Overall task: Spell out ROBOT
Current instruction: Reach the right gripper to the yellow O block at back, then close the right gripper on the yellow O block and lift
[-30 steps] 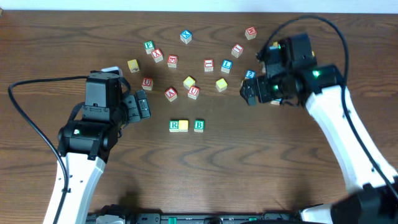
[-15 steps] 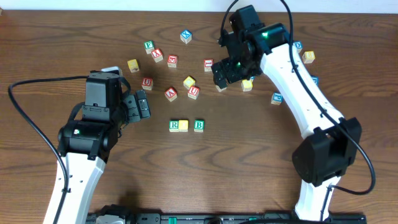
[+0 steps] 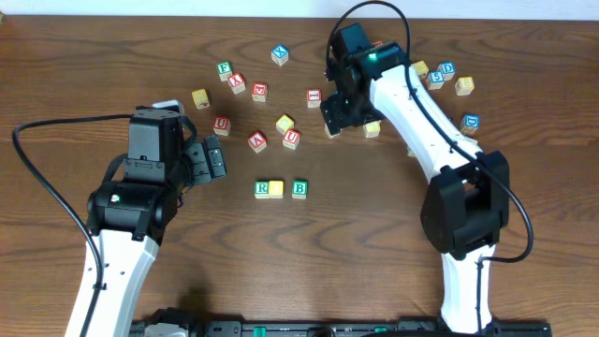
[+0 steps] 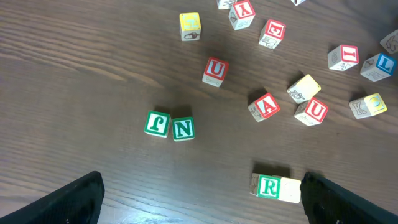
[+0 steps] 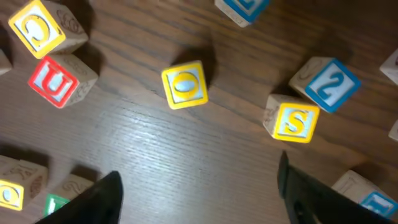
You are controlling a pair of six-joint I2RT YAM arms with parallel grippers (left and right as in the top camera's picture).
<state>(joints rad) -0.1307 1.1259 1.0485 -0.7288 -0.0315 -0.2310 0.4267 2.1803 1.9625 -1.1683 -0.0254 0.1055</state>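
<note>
ROBOT stands three letters along when you look from above. The R cube (image 3: pixel 262 189), a yellow cube (image 3: pixel 275 189) touching it and the B cube (image 3: pixel 299 188) just beside that lie in a row at mid-table. You cannot pick out the blue T from here. Your right gripper (image 3: pixel 335 120) hangs over the loose cluster behind the row. Your left gripper (image 3: pixel 215 157) sits left of the row, apart from it.

Through the left wrist camera, your left fingers stand wide with nothing between them. The green J cube (image 4: pixel 157 123) and N cube (image 4: pixel 183 129) sit touching ahead. Neither belongs in the word, so leave them.

Through the right wrist camera, your right fingers stand apart and empty. The yellow O cube (image 5: pixel 185 84) lies on the wood ahead, roughly centred. The yellow S cube (image 5: pixel 292 121) sits near one finger, with the blue 2 cube (image 5: pixel 331 84) just beside it. The red U cube (image 5: pixel 55 82) and yellow C cube (image 5: pixel 38 29) crowd the other side. If you descend off-centre, a finger likely clips the S or U and shoves the O askew. Mistaking the same-coloured S for the O would spoil the word.
</note>
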